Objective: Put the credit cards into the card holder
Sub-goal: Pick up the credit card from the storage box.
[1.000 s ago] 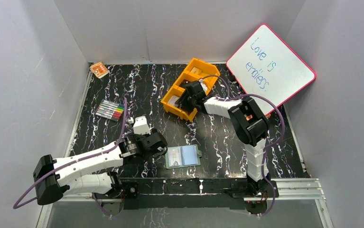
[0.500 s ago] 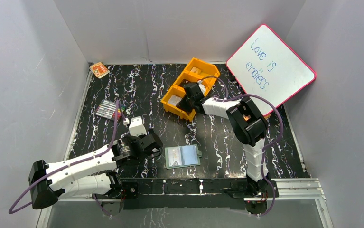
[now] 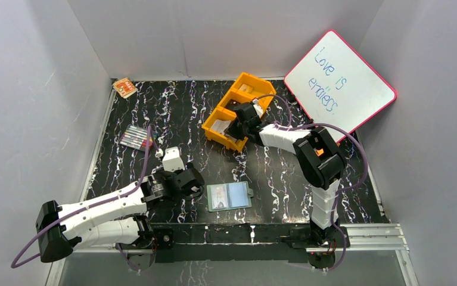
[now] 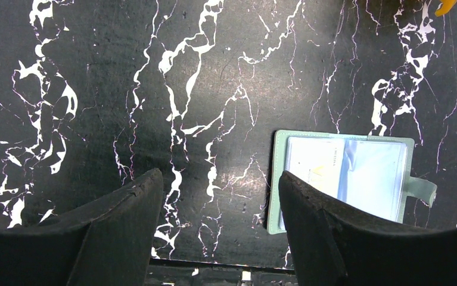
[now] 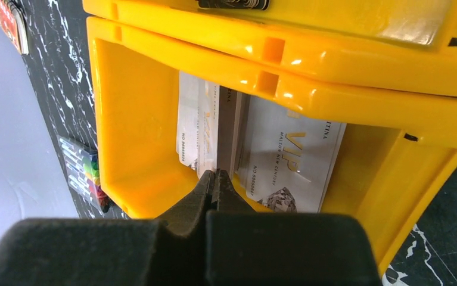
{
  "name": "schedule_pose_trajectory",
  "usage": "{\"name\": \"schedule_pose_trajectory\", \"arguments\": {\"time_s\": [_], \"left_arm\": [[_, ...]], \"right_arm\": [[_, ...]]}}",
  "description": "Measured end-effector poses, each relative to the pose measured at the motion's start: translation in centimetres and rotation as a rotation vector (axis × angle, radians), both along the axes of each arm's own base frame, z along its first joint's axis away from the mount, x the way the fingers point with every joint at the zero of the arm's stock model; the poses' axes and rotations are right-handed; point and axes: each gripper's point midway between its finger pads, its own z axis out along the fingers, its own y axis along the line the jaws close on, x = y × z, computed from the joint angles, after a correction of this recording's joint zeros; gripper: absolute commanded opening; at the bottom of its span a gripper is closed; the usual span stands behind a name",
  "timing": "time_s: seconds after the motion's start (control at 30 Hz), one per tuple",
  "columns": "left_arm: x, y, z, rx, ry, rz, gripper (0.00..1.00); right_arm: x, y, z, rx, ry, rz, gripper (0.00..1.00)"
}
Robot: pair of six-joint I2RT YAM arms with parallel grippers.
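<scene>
The card holder [image 3: 229, 196] [image 4: 345, 179] lies open on the black marble table near the front edge, pale blue pockets up, one pocket showing a pale card. My left gripper [image 3: 197, 186] [image 4: 220, 179] hovers open just left of it, with nothing between its fingers. Several credit cards [image 5: 285, 158] rest in the nearest compartment of the orange tray [image 3: 246, 79] [image 5: 130, 131]: a silver VIP card, a pale tan one and a grey one. My right gripper [image 3: 236, 126] [image 5: 217, 174] reaches into that compartment, shut on the near edge of the grey card [image 5: 233, 128].
A whiteboard [image 3: 339, 83] with a pink rim leans at the back right. A set of coloured markers [image 3: 136, 137] [image 5: 86, 176] lies at the left, an orange patterned packet [image 3: 124, 87] [image 5: 10, 21] in the back left corner. Grey walls enclose the table.
The right gripper's jaws have closed inside the tray compartment. The left arm drew back slightly toward the near left early on, then held still with its jaws unchanged.
</scene>
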Motion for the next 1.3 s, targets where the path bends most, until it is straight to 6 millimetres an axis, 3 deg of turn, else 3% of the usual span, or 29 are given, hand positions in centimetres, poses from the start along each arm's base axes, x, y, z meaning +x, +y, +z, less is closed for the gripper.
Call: {"name": "schedule_pose_trajectory", "arguments": {"time_s": [0.43, 0.87, 1.13, 1.3], "left_arm": [[0.0, -0.1, 0.1, -0.003, -0.003, -0.002, 0.68], [0.1, -0.1, 0.3, -0.017, -0.009, -0.001, 0.68], [0.2, -0.3, 0.4, -0.027, -0.014, -0.001, 0.68], [0.2, -0.2, 0.6, -0.034, -0.02, 0.003, 0.67]], "right_arm": [[-0.6, -1.4, 1.1, -0.013, -0.024, -0.032, 0.0], [-1.2, -2.4, 3.7, 0.053, -0.045, -0.09, 0.0], [-1.4, -3.9, 3.7, 0.09, -0.018, -0.143, 0.0], [-1.7, -4.8, 6.7, 0.154, -0.012, -0.178, 0.0]]}}
